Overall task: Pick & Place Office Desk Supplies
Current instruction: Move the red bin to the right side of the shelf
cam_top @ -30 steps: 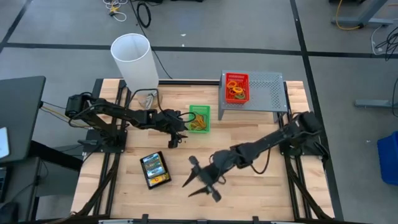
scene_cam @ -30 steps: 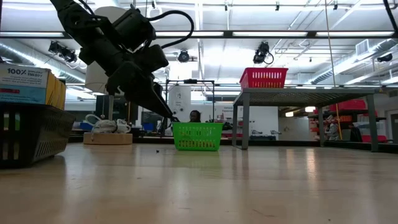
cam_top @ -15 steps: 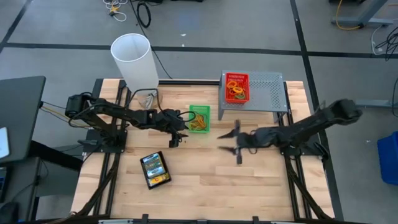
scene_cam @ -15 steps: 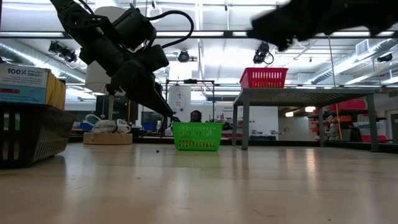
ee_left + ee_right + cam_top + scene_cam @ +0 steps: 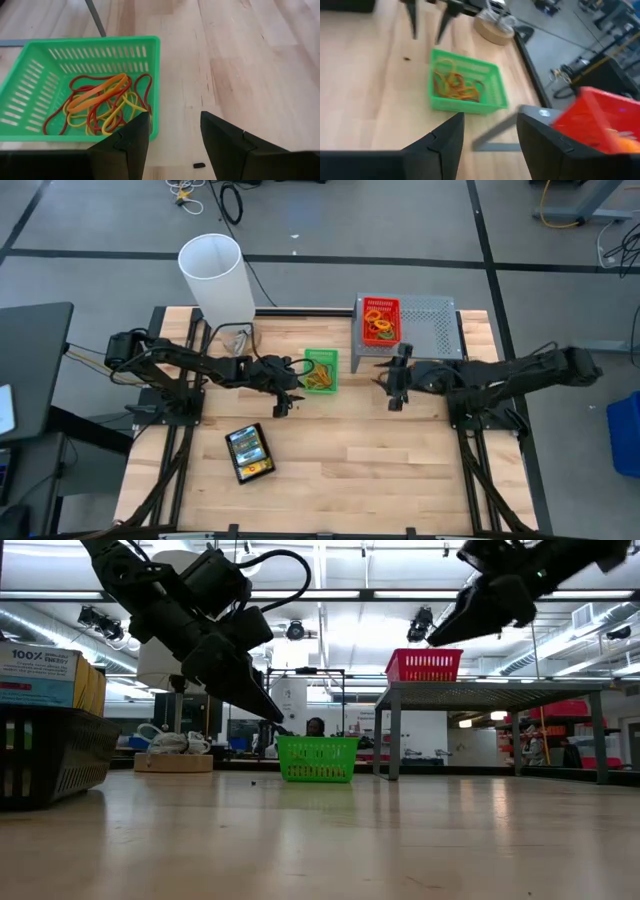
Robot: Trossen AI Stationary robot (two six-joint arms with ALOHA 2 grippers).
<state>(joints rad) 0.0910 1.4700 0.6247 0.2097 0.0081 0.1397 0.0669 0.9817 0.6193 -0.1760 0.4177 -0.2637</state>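
Item: rubber bands (image 5: 100, 104), a loose tangle of red, orange and yellow loops, lay in the green tray (image 5: 321, 370), which served as the landmark. Judged very light, soft and stretchy, likely to snag on one another and on the slotted tray walls; the best hold looked to be a single raised strand at the top of the heap, pinched between fingertips, since a grip on the whole tangle would probably drag several out together. The tray itself, thin slotted plastic, was judged light enough to slide if pushed on its rim. Left gripper (image 5: 285, 393): just beside the tray's near-left corner, low over the table, jaws spread with nothing between them, tips pointing past the tray's corner. Right gripper (image 5: 394, 385): well to the right of the green tray and raised above the table, in front of the grey riser (image 5: 432, 328), jaws spread and empty. Red tray (image 5: 381, 321): on the riser, right of and beyond the green tray, holding more orange and yellow loops. Black tray (image 5: 249, 452) with a crayon box: near side of the green tray, to the left, well apart. White cylinder (image 5: 217, 279): beyond the green tray, to the left. Surface: pale wooden table (image 5: 400, 470), smooth, flat, with a small dark speck (image 5: 199, 165) near the left gripper. Room: grey floor, cables, bright ceiling lights, a workshop behind.
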